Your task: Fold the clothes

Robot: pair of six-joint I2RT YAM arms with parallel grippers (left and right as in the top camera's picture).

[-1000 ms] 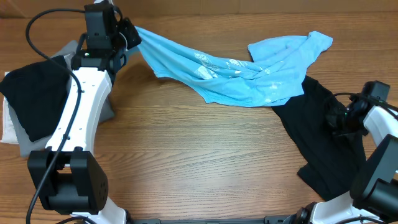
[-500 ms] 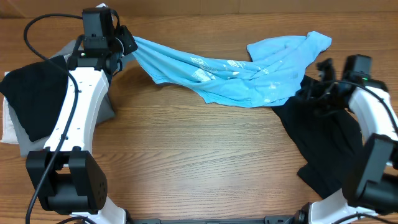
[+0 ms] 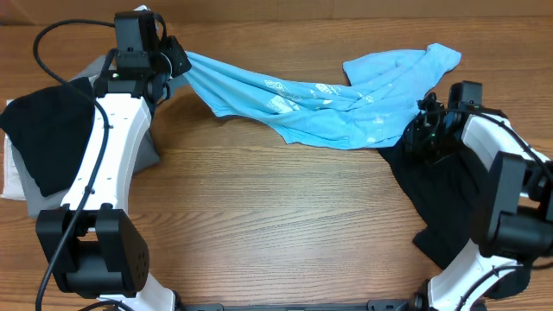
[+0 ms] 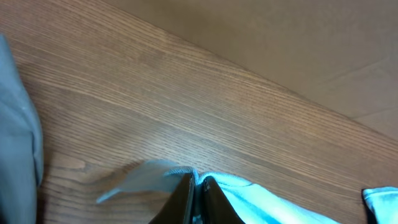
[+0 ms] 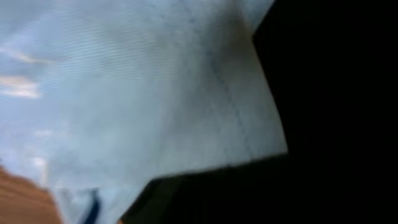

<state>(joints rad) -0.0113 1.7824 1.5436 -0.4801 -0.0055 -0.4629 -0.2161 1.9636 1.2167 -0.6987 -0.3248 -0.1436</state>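
A wooden table (image 3: 276,225) with brown grain fills the overhead view. In the left wrist view a plain tan wall (image 4: 280,37) rises behind the table's (image 4: 186,106) far edge.

At the lower right of the overhead frame a black garment (image 3: 449,216) lies crumpled on the wood. The right arm (image 3: 501,173) bends inward over it. The right gripper (image 3: 421,130) sits at the seam where this garment meets the sky-blue T-shirt (image 3: 346,112). Its fingers are closed. The blurred right wrist view shows only pale blue cloth (image 5: 137,93) against black cloth (image 5: 323,93), so whether any fabric is caught cannot be told.

At the middle left a second black garment (image 3: 47,138) rests on a grey garment (image 3: 147,147), with a white garment (image 3: 10,177) at the frame's left edge.

The left arm (image 3: 108,155) stretches up the left side of the frame. The left gripper (image 3: 177,62) is at the upper left, its fingers (image 4: 186,196) pinched together on one end of the T-shirt (image 4: 261,202). From there the shirt runs rightward in a bunched band across the upper middle, with white lettering showing, to the upper right.
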